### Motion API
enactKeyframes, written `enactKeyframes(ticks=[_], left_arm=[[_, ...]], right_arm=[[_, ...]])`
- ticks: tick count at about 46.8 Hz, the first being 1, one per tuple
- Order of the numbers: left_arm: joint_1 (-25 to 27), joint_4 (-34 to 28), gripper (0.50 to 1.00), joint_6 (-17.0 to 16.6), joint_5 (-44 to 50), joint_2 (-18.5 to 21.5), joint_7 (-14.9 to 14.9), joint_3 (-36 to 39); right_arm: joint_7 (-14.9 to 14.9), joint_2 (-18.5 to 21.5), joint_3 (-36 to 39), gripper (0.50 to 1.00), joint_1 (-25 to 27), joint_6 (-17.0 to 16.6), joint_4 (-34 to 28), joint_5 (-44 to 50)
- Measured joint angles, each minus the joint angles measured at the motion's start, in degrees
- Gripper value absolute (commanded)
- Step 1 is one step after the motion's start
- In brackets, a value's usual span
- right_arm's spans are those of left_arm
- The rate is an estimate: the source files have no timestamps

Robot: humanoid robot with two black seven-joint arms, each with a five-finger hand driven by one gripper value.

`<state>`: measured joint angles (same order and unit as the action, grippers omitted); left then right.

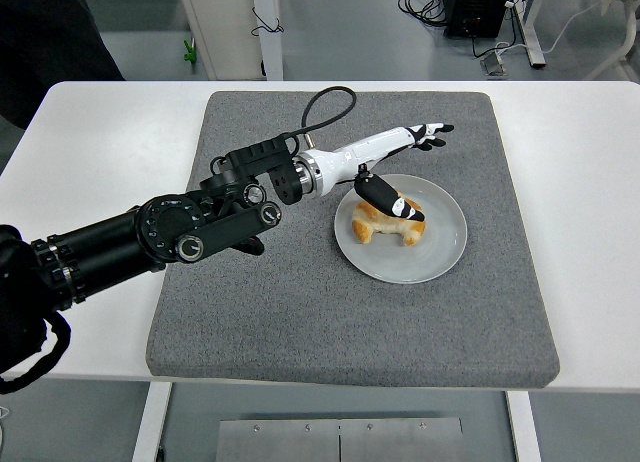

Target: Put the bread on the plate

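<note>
The bread (388, 222) is seen on the plate (440, 257) — just below the left hand (395, 167). The hand is spread open, holding nothing (thumb over the loaf).

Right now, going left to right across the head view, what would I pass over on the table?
White table → black left arm → grey mat → open left hand → bread → plate's right rim → mat's right edge → bare table.

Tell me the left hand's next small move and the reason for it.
Probably draw the left hand back toward the left edge, clear of the plate. The bread lies on the plate, and the fingers are spread, holding nothing; only the thumb hangs over the bread.
</note>
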<state>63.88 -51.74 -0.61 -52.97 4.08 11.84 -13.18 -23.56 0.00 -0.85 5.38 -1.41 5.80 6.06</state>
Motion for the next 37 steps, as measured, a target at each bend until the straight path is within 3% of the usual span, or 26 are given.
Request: enactKeyframes(ticks=[17, 37], left_arm=[[-2.7, 0.2, 0.961, -0.7, 15.7, 2.1, 0.9, -4.1], [-10.3, 1.0, 0.961, -8.0, 24.8, 3.1, 1.2, -17.6]], right_arm=[[0.0, 0.0, 0.0, 1.000, 0.0, 0.0, 0.0, 0.0], [0.0, 0.0, 0.0, 1.000, 0.0, 0.0, 0.0, 0.0]])
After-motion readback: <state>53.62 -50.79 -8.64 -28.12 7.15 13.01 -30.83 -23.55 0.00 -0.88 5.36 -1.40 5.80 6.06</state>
